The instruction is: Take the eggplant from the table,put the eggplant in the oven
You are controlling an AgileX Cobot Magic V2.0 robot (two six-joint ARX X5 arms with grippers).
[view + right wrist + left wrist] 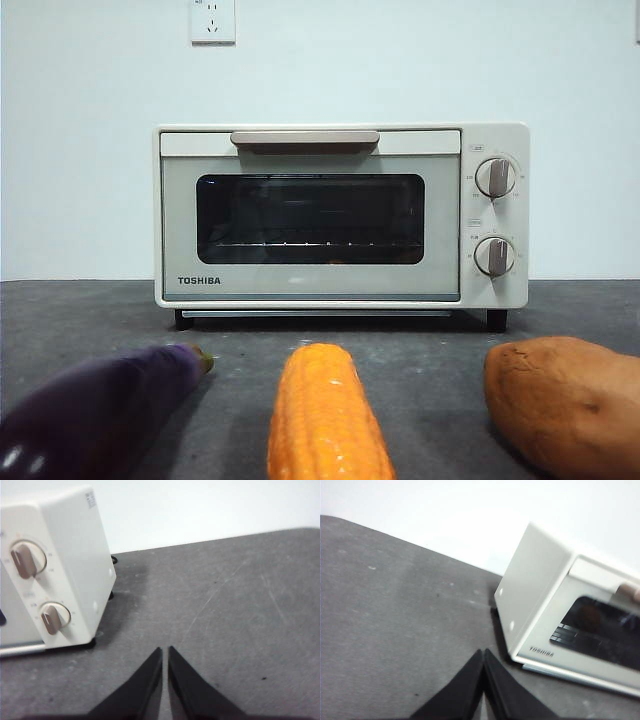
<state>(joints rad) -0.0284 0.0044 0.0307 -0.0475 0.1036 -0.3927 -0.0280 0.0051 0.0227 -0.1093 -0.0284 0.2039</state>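
Note:
The dark-purple eggplant (95, 410) lies on the grey table (240, 355) at the front left, its brownish stem tip pointing toward the oven. The cream TOSHIBA oven (340, 215) stands at the back with its door closed. Neither arm appears in the front view. My left gripper (483, 652) is shut and empty above bare table, beside the oven (560, 615) on its left side. My right gripper (165, 650) is shut and empty too, over the table on the oven's knob side (50, 580). The eggplant is out of both wrist views.
An orange-yellow corn cob (325, 415) lies at the front centre and a lumpy sweet potato (565, 400) at the front right. A wall socket (212, 20) sits on the white wall behind the oven.

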